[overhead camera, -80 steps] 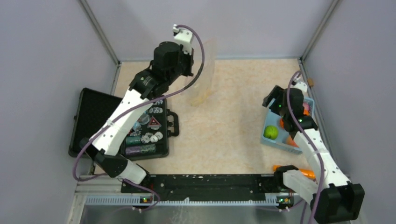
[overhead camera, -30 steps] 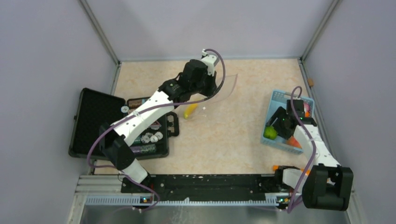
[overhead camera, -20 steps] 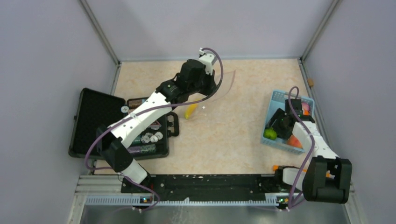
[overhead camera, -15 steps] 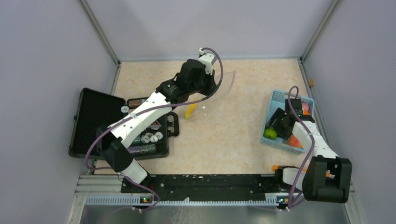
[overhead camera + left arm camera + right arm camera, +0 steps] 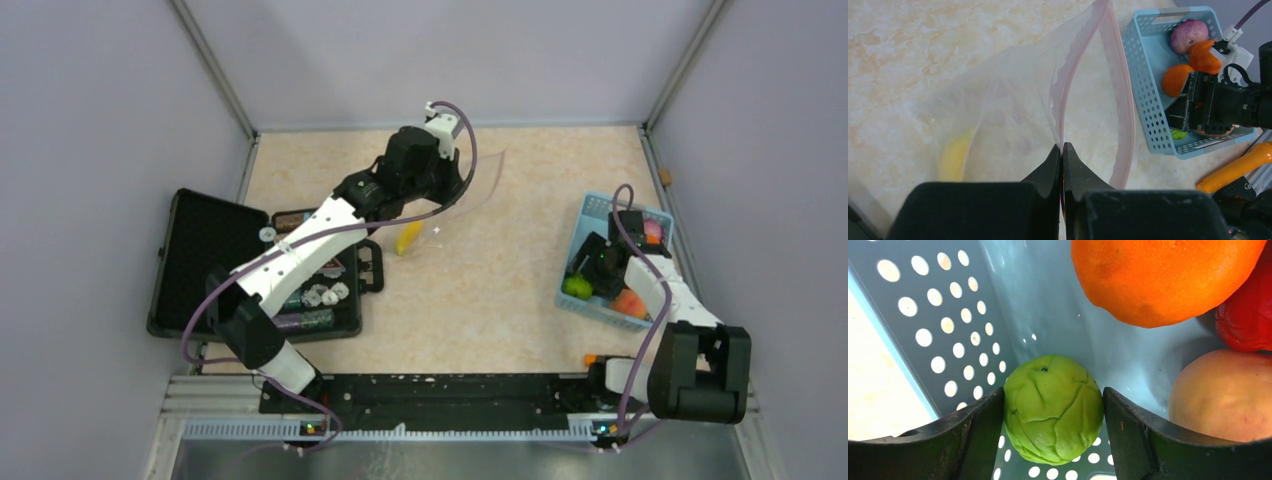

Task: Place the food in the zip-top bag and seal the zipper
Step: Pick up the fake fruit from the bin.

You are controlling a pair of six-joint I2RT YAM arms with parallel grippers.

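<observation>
Left fingers (image 5: pixel 1053 160) together, pinching the zip-top bag (image 5: pixel 1013 100) at its zipper (image 5: pixel 1131 120) edge. Bag mouth gapes open, banana (image 5: pixel 955 157) inside. Right fingers (image 5: pixel 980 430) down in the blue basket (image 5: pixel 923 315), spread around the green cabbage (image 5: pixel 1053 407), touching both sides. Can't tell if actually gripping.

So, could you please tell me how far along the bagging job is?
Done: the banana lies inside the zip-top bag. In hand: the left gripper pinches the bag's rim, holding its mouth open, while the right gripper has open jaws bracketing the green cabbage in the basket. Left: the cabbage, orange, peach and red piece need bagging, then the zipper, now gaping, needs sealing.
</observation>
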